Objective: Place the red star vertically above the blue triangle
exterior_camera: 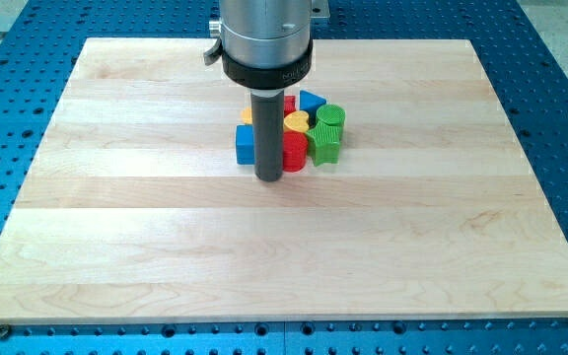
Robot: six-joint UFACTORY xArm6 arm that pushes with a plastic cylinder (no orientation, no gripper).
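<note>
The blocks sit in one tight cluster just above the board's middle. The blue triangle (311,101) is at the cluster's top right. A red block (295,153) lies at the cluster's bottom, right of the rod, and another red block (289,103) shows just left of the blue triangle, partly hidden by the rod. The lower one is round, so the upper one is the star. My tip (268,179) rests on the board at the cluster's lower edge, between the blue cube (246,145) and the lower red block, close to both.
A yellow heart (296,121) lies in the cluster's middle. Two green blocks (330,117) (326,146) stand on its right side. A yellow block (248,115) peeks out left of the rod. The wooden board (116,247) lies on a blue perforated table.
</note>
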